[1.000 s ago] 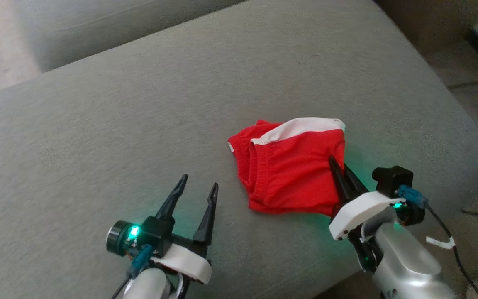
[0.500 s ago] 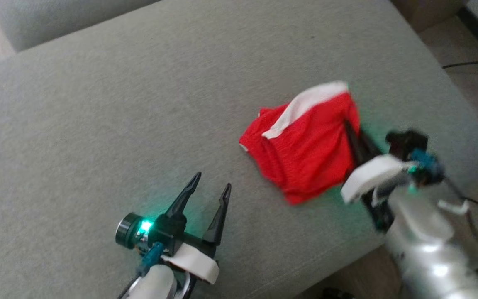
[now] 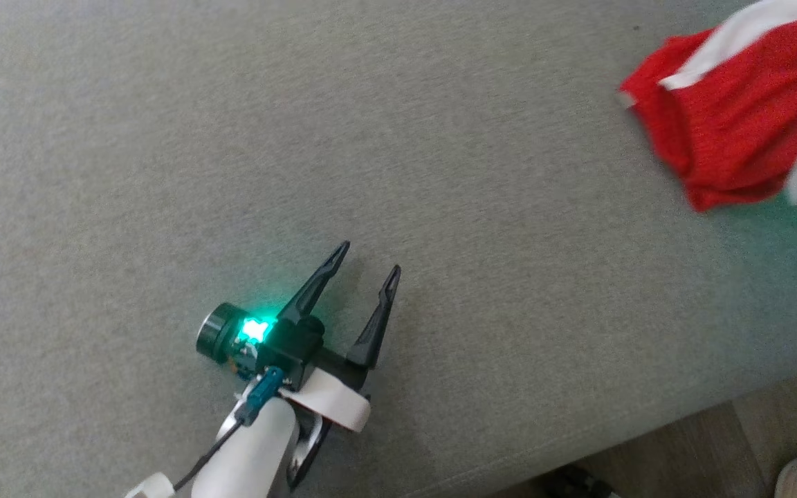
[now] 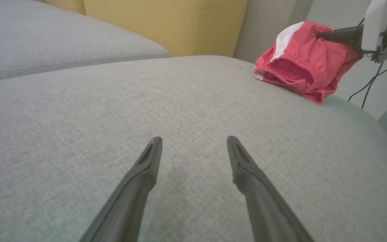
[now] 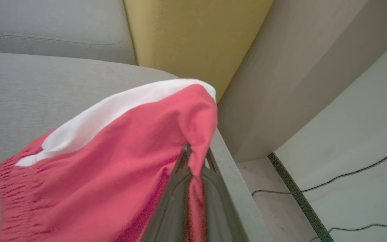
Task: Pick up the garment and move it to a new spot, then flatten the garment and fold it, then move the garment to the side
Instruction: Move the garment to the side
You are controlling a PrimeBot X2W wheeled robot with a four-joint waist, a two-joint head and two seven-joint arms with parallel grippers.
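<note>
Two pincers show: the left pincer [image 3: 369, 257] hovers over the grey sofa cushion [image 3: 301, 138], fingers spread wide and empty; the right pincer [image 5: 197, 153] is clamped on a fold of the red-and-white garment [image 5: 113, 161], which hangs bunched by the cushion's right edge, well apart from the left.

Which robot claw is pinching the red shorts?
The right gripper: it is shut on the red garment. The left gripper stands open over the bare cushion, holding nothing.
</note>
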